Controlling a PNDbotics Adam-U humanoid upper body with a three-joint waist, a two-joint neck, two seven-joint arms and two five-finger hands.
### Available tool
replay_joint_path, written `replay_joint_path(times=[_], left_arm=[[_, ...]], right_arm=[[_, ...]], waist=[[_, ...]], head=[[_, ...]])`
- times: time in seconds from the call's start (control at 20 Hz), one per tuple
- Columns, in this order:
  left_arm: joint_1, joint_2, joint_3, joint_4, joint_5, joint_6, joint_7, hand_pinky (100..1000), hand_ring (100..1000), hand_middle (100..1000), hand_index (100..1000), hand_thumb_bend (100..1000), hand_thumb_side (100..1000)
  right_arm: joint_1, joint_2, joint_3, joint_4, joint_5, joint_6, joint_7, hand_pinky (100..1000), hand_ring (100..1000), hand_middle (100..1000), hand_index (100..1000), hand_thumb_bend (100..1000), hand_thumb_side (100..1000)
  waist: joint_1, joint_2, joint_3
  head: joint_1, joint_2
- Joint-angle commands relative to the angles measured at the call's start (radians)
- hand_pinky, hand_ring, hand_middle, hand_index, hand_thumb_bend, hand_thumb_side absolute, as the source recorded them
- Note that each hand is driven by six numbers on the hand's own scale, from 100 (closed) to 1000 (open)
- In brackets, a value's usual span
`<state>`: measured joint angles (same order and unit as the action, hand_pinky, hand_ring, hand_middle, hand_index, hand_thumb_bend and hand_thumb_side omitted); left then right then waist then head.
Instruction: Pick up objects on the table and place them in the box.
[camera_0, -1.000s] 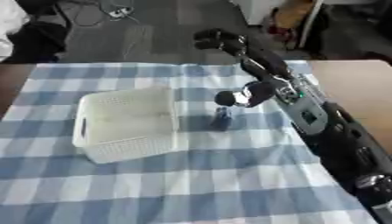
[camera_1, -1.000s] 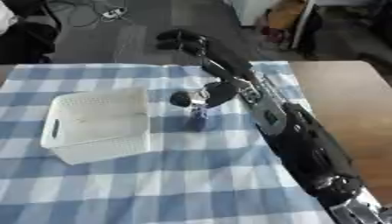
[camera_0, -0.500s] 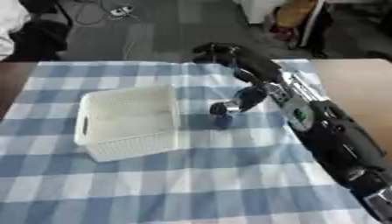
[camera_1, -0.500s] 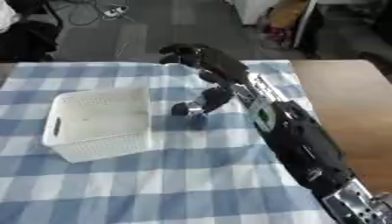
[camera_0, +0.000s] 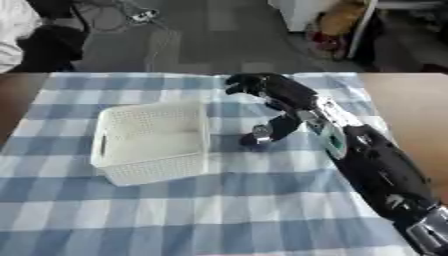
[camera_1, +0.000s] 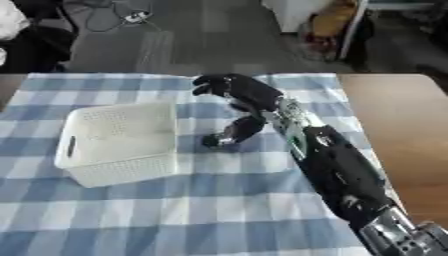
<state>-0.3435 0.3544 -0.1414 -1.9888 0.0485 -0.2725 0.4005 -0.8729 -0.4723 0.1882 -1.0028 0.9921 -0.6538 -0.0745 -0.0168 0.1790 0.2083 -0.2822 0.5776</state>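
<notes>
A small dark object (camera_0: 251, 141) is seen on the blue checked cloth (camera_0: 219, 210), just beside the right wall of the white basket (camera_0: 150, 140), which serves as the box. The right hand (camera_0: 271, 92) is held above and slightly behind it, with the thumb pointed down toward the object. The fingers are curled, but it cannot be told whether the object is already pinched or only touched. The left hand is not shown in either view.

The object is judged to be light and stiff, and probably smooth, so it could slip or tip if it is taken only at the top. A hold across its sides, low on the body, is to be preferred. The basket looks like thin perforated plastic and could be pushed away easily by a contact with its rim.

Open cloth is available in front of and to the right of the object. The way to the basket is short, but the rim must be cleared first.
</notes>
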Motion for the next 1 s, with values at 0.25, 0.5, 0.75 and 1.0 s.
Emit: replay_joint_path(times=[0.25, 0.5, 0.75, 1.0], left_arm=[[-0.021, 0.003, -0.004, -0.011, 0.006, 0.000, -0.008, 785, 606, 925, 749, 104, 868], [-0.027, 0.000, -0.006, -0.011, 0.007, -0.001, -0.010, 783, 606, 927, 749, 102, 872], [-0.037, -0.005, -0.009, -0.011, 0.009, -0.001, -0.014, 782, 606, 928, 749, 100, 875], [-0.046, -0.012, -0.010, -0.011, 0.011, -0.003, -0.015, 781, 605, 930, 748, 100, 879]], right_arm=[[-0.027, -0.013, -0.032, 0.059, 0.082, 0.000, -0.044, 761, 758, 885, 880, 773, 1000], [-0.028, -0.008, -0.048, 0.109, 0.139, 0.002, -0.067, 737, 763, 888, 885, 768, 1000], [-0.046, -0.011, -0.056, 0.136, 0.171, -0.001, -0.083, 719, 764, 890, 884, 769, 1000], [-0.065, -0.020, -0.061, 0.149, 0.195, -0.003, -0.097, 738, 760, 891, 880, 756, 1000]], waist=[[-0.003, -0.015, 0.008], [-0.004, -0.007, 0.014], [-0.005, 0.007, 0.021], [-0.008, 0.020, 0.032]], head=[[-0.012, -0.025], [-0.013, -0.032], [-0.024, -0.045], [-0.032, -0.057]])
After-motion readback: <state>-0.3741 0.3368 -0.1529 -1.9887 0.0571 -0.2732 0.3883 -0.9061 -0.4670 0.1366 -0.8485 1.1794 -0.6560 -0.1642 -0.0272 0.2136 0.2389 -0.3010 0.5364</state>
